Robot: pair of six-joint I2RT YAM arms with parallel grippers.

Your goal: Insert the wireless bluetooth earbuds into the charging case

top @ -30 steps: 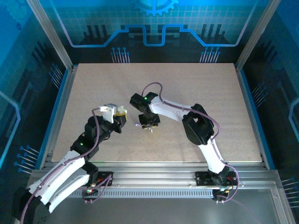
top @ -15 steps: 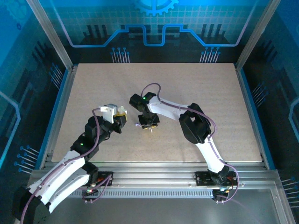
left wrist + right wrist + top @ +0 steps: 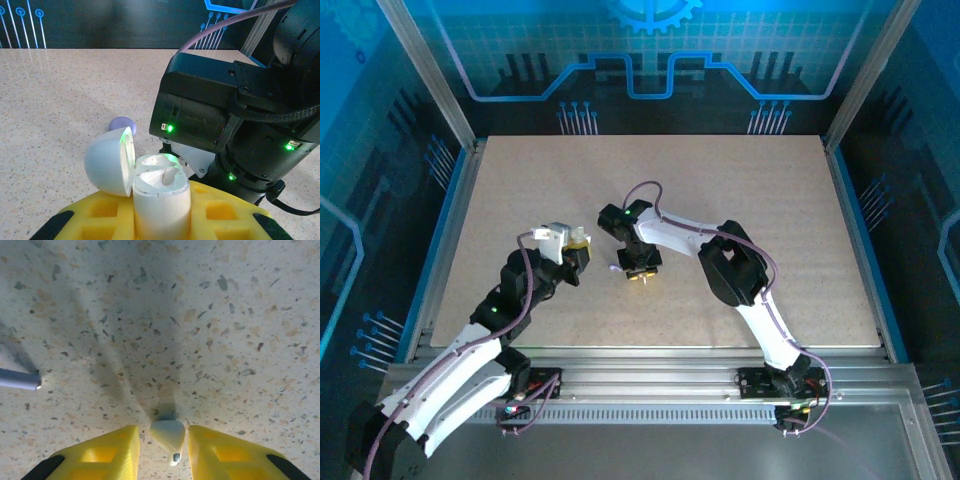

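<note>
a pale earbud (image 3: 170, 434) sits between the right gripper's (image 3: 163, 431) yellow jaws.

Left yellow-padded end effector (image 3: 161, 222) clamps a round white plastic case (image 3: 161, 197); right end effector (image 3: 164, 442) points down at the bench (image 3: 210, 315), flanking a pale earbud (image 3: 169, 432).

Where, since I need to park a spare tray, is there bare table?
Bare: the far strip of the table along the back wall, and the right side between the right arm and the rail. Crowded: left of centre, where the left gripper holding the case meets the right gripper, straddling an earbud.
</note>
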